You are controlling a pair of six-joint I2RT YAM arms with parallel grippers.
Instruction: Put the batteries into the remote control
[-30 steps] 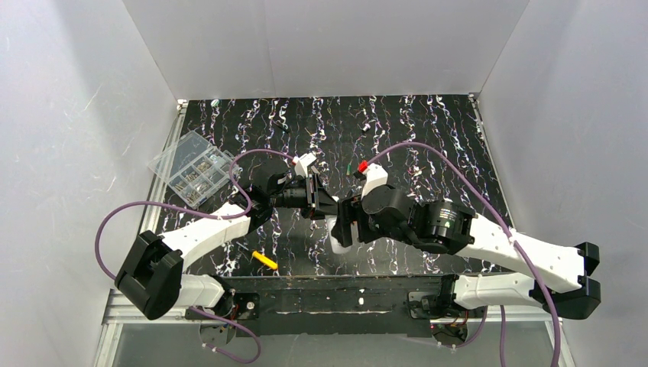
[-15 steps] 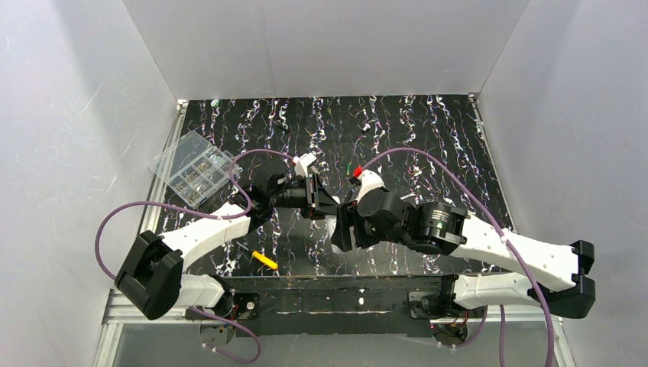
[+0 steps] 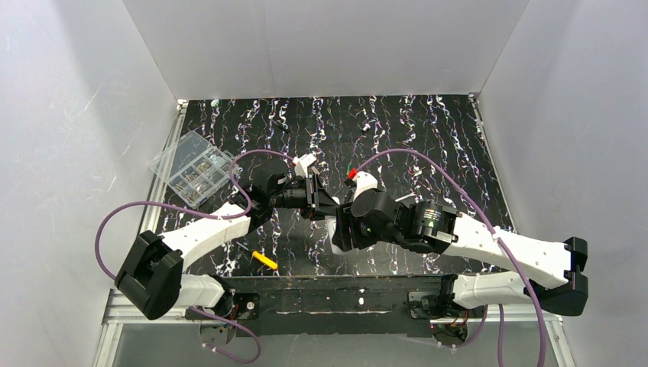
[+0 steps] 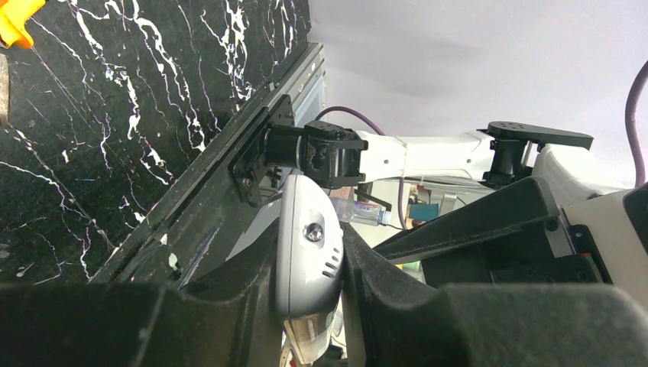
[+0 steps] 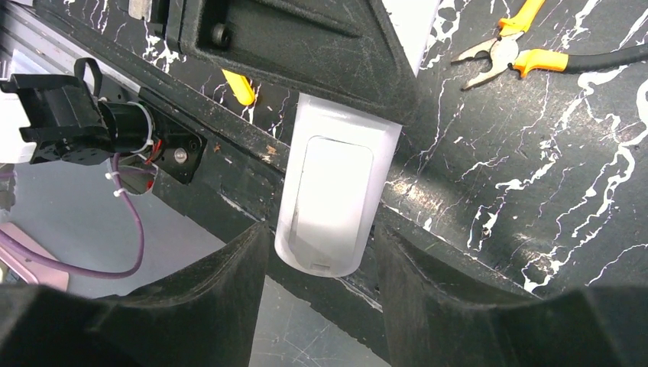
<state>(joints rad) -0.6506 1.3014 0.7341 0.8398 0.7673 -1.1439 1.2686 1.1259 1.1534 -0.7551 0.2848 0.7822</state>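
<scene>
Where the two arms meet over the black table (image 3: 428, 138), the left end effector (image 4: 309, 245) pinches the remote control (image 5: 336, 191) by one end. In the left wrist view the white remote shows edge-on, squeezed tight between two dark fingers (image 4: 221, 306).

The other end of the remote sits inside the right end effector (image 5: 321, 237). Its fingers (image 5: 214, 306) are spread, one on each side of the remote and very close to its edges. I cannot tell if they press on it. The remote is up in the air, not lying on the table.

Seen from the right wrist, the near edge of the table and its black rail run right behind the remote. A yellow tool (image 5: 241, 88) lies close to that edge, near the left end effector but not touching it. Pliers (image 5: 508, 46) with orange handles lie on the table off to the side of the right end effector, well apart from the remote.

A clear box (image 3: 191, 168) of small parts sits far to the left of the left end effector, at the table's left edge. Beyond both end effectors the table runs on to the white back wall. White walls also stand along both sides.
</scene>
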